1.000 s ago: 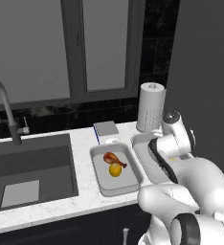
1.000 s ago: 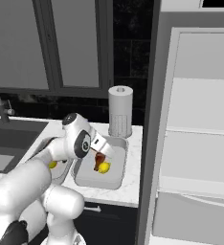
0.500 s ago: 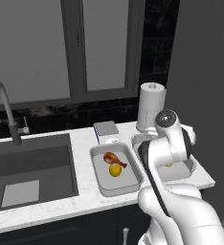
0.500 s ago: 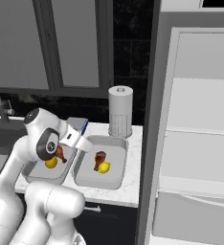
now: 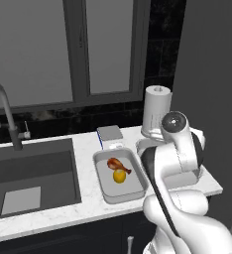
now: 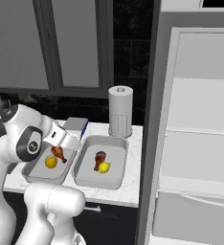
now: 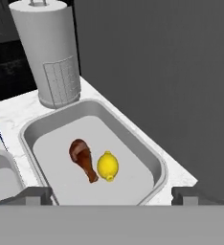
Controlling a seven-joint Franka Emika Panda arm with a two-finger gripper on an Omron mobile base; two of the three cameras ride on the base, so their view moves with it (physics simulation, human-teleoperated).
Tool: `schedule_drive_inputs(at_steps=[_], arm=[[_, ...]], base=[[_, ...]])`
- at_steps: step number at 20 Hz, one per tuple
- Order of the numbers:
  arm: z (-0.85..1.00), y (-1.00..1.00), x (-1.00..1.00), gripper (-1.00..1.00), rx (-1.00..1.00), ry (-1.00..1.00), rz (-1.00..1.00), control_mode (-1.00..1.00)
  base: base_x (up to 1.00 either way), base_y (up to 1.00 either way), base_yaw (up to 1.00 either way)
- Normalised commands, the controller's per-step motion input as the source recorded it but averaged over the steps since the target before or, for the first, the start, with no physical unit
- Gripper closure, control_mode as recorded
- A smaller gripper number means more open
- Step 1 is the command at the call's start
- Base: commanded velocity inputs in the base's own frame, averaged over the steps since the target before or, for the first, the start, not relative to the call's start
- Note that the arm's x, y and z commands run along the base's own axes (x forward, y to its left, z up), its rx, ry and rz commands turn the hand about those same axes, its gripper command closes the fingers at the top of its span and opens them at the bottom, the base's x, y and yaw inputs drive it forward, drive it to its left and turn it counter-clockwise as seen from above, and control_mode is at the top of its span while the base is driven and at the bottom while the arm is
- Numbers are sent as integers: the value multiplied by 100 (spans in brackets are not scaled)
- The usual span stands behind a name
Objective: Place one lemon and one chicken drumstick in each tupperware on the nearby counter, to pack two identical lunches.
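From my seat, both lunches look packed. In the right base view the two shallow light-grey rectangular tupperware tubs sit side by side on the white marble-look counter (image 6: 128, 191), low and left of centre. The left tupperware (image 6: 33, 173) holds a small round bright-yellow lemon (image 6: 50, 162) just beside a glossy reddish-brown chicken drumstick (image 6: 59, 152); the right tupperware (image 6: 117, 162) holds its own lemon (image 6: 103, 167) and drumstick (image 6: 100, 159), which appear to touch.

In the hand view the right tub (image 7: 147, 155) fills the middle, with its drumstick (image 7: 83, 159) and lemon (image 7: 107, 165) lying close together on the floor of the tub and a tall pale-grey ribbed canister (image 7: 49, 57) standing behind it in the upper left. The gripper (image 7: 112, 196) sits at the bottom edge with its finger tips (image 7: 35, 195) spread wide and nothing between them, so it is released and carrying nothing.

I judge the placing step finished: each tub has one fruit and one drumstick. What I would ask for next is only a clean retreat, lifting the hand up and away without clipping a tub rim or the canister.
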Motion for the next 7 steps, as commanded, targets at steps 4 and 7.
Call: schedule_drive_inputs(at_steps=[4,7], arm=[[0,-9,-17,-100,6,-4,0,-100],[0,-10,-16,-100,7,-4,0,-100]], base=[[0,0,0],[0,0,0]])
